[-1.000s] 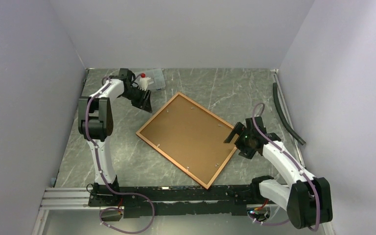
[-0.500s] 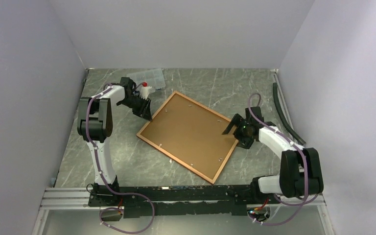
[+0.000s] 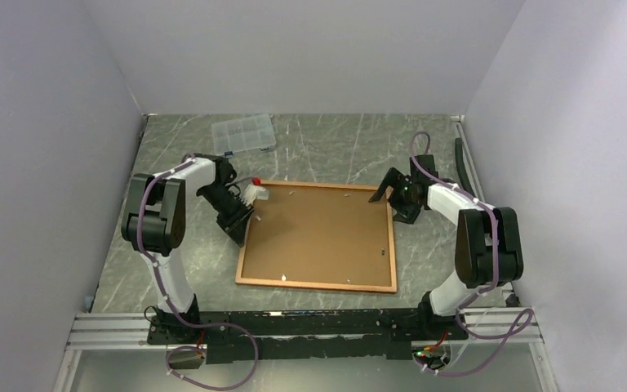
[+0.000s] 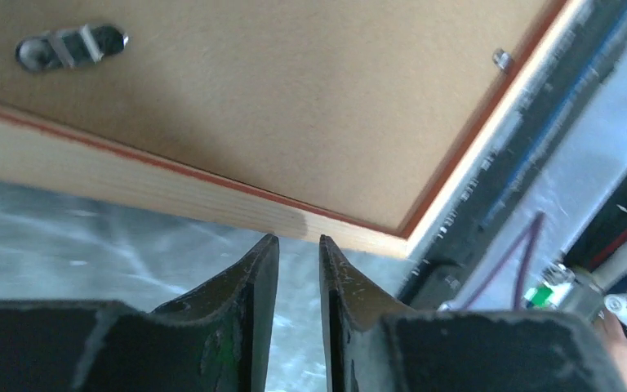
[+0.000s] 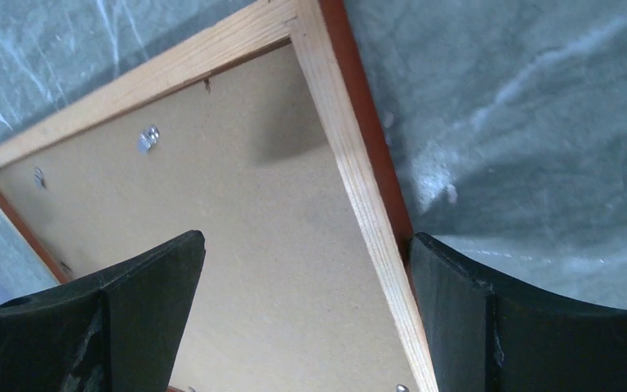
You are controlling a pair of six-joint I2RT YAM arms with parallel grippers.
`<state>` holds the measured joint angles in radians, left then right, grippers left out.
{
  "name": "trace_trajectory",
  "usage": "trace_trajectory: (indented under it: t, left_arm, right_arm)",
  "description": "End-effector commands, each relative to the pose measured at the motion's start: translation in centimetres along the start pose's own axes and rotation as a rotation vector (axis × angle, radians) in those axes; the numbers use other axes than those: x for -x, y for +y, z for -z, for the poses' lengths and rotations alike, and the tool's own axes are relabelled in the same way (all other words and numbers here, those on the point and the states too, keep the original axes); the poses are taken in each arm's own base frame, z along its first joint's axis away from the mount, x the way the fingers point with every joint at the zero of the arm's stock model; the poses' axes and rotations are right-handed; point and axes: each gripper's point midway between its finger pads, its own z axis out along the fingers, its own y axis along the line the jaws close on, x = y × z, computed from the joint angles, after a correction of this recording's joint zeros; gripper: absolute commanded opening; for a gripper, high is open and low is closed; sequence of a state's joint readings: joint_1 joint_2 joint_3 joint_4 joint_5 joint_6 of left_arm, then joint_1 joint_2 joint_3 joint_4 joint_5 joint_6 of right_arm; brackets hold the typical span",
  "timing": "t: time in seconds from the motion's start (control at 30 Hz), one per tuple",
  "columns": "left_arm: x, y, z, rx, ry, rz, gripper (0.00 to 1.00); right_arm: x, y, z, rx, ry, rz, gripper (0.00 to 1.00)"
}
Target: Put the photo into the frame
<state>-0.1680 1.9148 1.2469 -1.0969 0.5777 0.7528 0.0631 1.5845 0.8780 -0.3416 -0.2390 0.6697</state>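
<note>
The frame (image 3: 316, 285) lies face down, square to the table's edges, with its brown backing board (image 3: 318, 233) up. The photo is not in view. My left gripper (image 3: 242, 227) sits at the frame's left edge. In the left wrist view (image 4: 295, 245) its fingers are nearly together with nothing between them, tips just short of the frame's pale wooden side (image 4: 171, 192). My right gripper (image 3: 390, 204) is open at the frame's far right corner. In the right wrist view (image 5: 306, 241) one finger is over the board and the other is outside against the frame's edge (image 5: 359, 163).
A small white part with a red end on my left wrist is by the frame's far left corner, close to my left gripper. A clear plastic compartment box (image 3: 245, 133) lies at the back left. A dark strip (image 3: 475, 196) runs along the right wall.
The frame has turned from a diagonal lie to square with the table. My left gripper moved nearer along its left edge. My right gripper moved farther back, to its far right corner.
</note>
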Motion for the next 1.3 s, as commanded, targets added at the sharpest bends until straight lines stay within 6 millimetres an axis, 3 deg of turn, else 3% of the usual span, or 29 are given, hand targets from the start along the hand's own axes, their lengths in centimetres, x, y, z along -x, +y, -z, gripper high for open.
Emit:
trace_trajectory:
  t: [0.0,0.1,0.23,0.37,0.5,0.7,0.83,1.0,1.27]
  left_arm:
    - [-0.5,-4.5,2.2,-0.106,-0.008,-0.054,0.32]
    - [1.7,-3.8,5.0,-0.061,-0.138,0.011,0.41]
    - [5.1,-1.7,8.2,-0.061,-0.364,0.186,0.45]
    - [6.1,0.3,6.8,-0.067,-0.406,0.311,0.48]
    - [5.5,1.0,4.7,-0.117,-0.383,0.404,0.51]
    - [4.3,2.4,2.4,-0.102,-0.343,0.476,0.46]
    - [3.4,3.2,1.6,-0.066,-0.321,0.500,0.35]
    - [3.0,3.5,0.7,-0.073,-0.308,0.525,0.21]
    - [3.0,3.8,0.2,-0.086,-0.301,0.539,0.18]
  right_arm:
    - [1.4,2.6,0.9,0.066,-0.010,0.048,1.00]
    - [3.5,3.6,3.6,0.070,-0.131,0.104,1.00]
    - [5.3,8.4,7.2,0.202,-0.226,0.195,0.96]
    - [2.9,14.8,6.6,0.323,-0.131,0.349,0.88]
    - [-1.6,20.9,4.7,0.466,-0.003,0.502,0.83]
    - [-7.8,26.5,0.6,0.590,0.165,0.623,0.70]
    - [-11.7,28.8,-2.0,0.636,0.252,0.659,0.66]
    - [-15.6,29.9,-4.3,0.676,0.329,0.664,0.61]
    - [-19.1,30.3,-6.4,0.711,0.393,0.661,0.58]
